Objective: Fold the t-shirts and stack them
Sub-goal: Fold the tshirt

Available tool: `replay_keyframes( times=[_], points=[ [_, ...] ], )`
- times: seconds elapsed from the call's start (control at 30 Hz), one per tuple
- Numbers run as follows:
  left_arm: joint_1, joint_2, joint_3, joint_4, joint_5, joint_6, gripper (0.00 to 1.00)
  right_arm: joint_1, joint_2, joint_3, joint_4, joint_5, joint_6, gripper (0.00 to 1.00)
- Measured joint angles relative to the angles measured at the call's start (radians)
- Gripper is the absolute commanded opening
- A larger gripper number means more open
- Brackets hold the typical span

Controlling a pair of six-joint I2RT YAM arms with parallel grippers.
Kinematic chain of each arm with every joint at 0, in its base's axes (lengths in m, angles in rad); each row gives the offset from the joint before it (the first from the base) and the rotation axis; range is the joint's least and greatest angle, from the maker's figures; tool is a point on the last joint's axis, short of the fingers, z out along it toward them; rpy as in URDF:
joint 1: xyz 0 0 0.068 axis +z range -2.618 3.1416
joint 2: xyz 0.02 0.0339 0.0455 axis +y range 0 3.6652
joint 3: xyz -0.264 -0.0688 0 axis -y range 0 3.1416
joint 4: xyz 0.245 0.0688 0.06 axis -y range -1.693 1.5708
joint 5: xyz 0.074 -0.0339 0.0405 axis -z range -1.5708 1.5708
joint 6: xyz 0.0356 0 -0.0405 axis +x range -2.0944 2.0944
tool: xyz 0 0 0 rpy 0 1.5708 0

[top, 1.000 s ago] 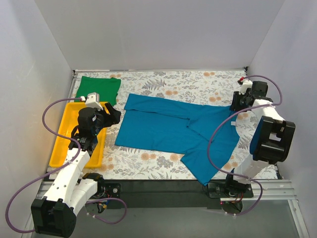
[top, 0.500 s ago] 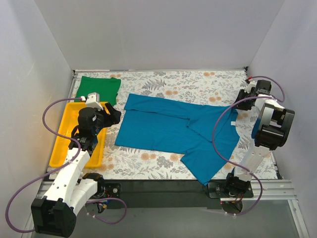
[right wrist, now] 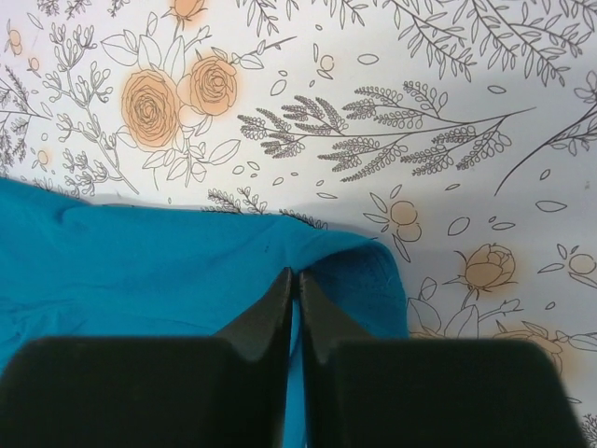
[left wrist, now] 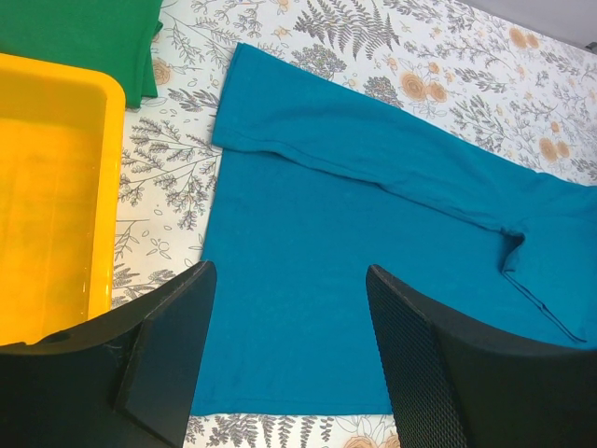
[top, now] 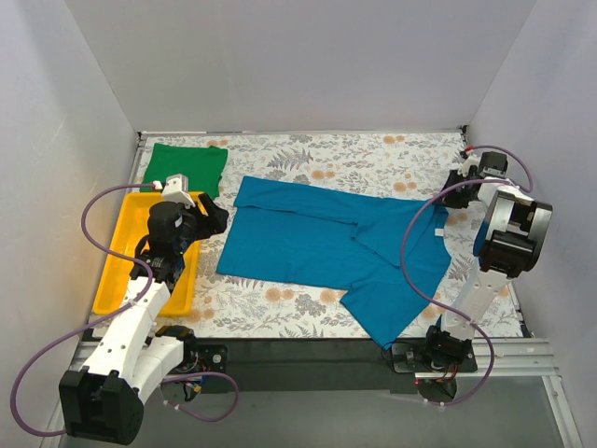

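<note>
Bright, even light, soft shadows, all views sharp.

Top external: fixed high at the near side, looking down and forward; whole floral counter [top: 354, 154] in frame, far off. Takes in yellow tray [top: 117, 271], green t-shirt [top: 187, 166], teal t-shirt [top: 308, 243].

Left wrist: moderate height, angled forward and down between its own jaws; shares tray corner, green t-shirt edge, most of the teal t-shirt.

Right wrist: very close, nearly straight down past its jaws; only a teal edge and counter print.

Teal t-shirt common to all three.
</note>
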Motion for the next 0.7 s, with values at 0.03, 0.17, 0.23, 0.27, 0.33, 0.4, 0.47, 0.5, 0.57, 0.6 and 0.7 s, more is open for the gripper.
replay_keyframes(
  times=[0.03,0.17,0.23,0.27,0.33,0.4,0.47,0.5,0.57,0.6,0.7],
  points=[
    [0.000,0.000,0.000,0.000,0.000,0.000,0.65,-0.001,0.002,0.000,-0.001,0.000,0.003,0.04],
    [0.000,0.000,0.000,0.000,0.000,0.000,0.64,-0.011,0.004,0.000,0.000,-0.002,0.006,0.01],
    [0.000,0.000,0.000,0.000,0.000,0.000,0.64,-0.021,0.003,-0.008,0.003,-0.003,0.006,0.01],
    [0.000,0.000,0.000,0.000,0.000,0.000,0.64,-0.026,0.000,-0.019,0.004,-0.002,0.006,0.01],
    [0.000,0.000,0.000,0.000,0.000,0.000,0.64,-0.034,-0.011,-0.048,0.008,0.002,-0.005,0.01],
    [0.000,0.000,0.000,0.000,0.001,0.000,0.64,-0.038,-0.031,-0.082,0.006,0.005,-0.013,0.02],
    [0.000,0.000,0.000,0.000,0.002,0.000,0.64,-0.042,-0.051,-0.103,0.004,0.006,-0.024,0.10],
    [0.000,0.000,0.000,0.000,0.003,0.000,0.64,-0.043,-0.054,-0.104,0.003,0.006,-0.027,0.12],
    [0.000,0.000,0.000,0.000,0.004,0.000,0.64,-0.043,-0.056,-0.104,0.005,0.006,-0.036,0.34],
    [0.000,0.000,0.000,0.000,0.004,0.000,0.64,-0.043,-0.056,-0.104,0.003,0.006,-0.039,0.36],
    [0.000,0.000,0.000,0.000,0.004,0.000,0.65,-0.044,-0.069,-0.103,-0.007,0.008,-0.074,0.54]
  ],
)
